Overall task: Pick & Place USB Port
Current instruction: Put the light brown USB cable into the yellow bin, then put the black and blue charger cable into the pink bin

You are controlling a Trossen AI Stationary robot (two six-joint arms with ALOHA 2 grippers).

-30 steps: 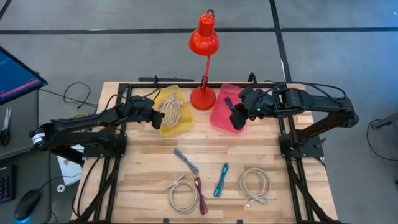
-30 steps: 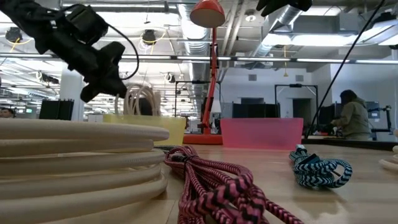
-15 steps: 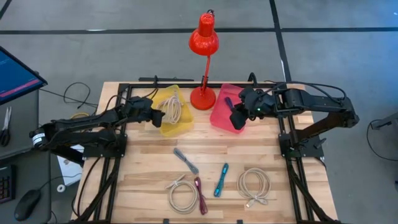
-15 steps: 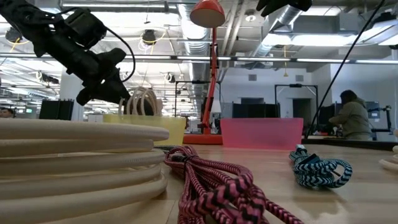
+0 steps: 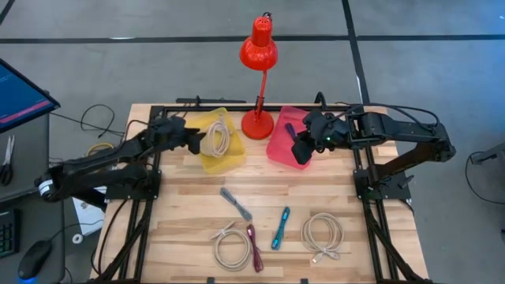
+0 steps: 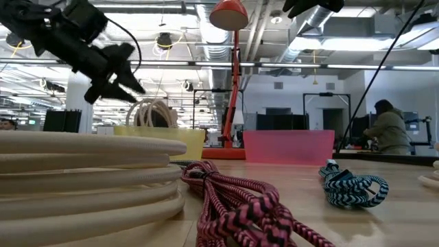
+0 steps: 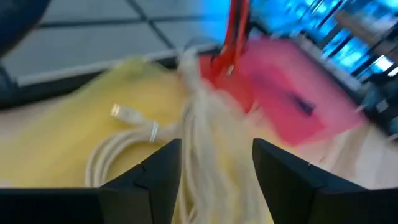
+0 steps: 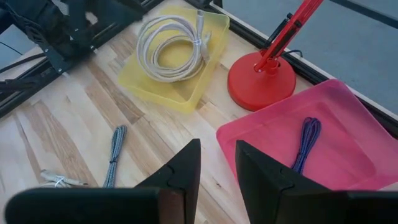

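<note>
White coiled USB cable (image 5: 216,140) lies in the yellow tray (image 5: 218,155) near the far edge of the bench (image 5: 189,213), just left of the red lamp's base (image 5: 256,124). In the right wrist view the same cable (image 8: 171,46) rests tilted up inside the yellow tray (image 8: 186,93), its plug ends toward the tray's rim. The left gripper (image 5: 195,140) hangs at the tray's left side above the coil; the left wrist view shows its two dark fingers (image 7: 155,171) spread apart with the coil (image 7: 205,124) between and beyond them, released, gripping nothing. In the low view this gripper (image 6: 130,86) sits raised above the top of the coil (image 6: 152,110).

The right gripper (image 5: 302,150) hovers over the pink tray (image 5: 278,150) at the far right of the bench; its fingers (image 8: 183,171) stand parted and empty. A dark purple cable (image 8: 306,143) lies in the pink tray (image 8: 348,168).

Toward the near edge of the bench lie a grey braided cable (image 5: 236,204), a beige coil (image 5: 231,248), a pink-and-black cable (image 5: 254,246), a teal cable (image 5: 280,227) and another white coil (image 5: 322,237). A person (image 6: 387,127) stands in the room beyond.
</note>
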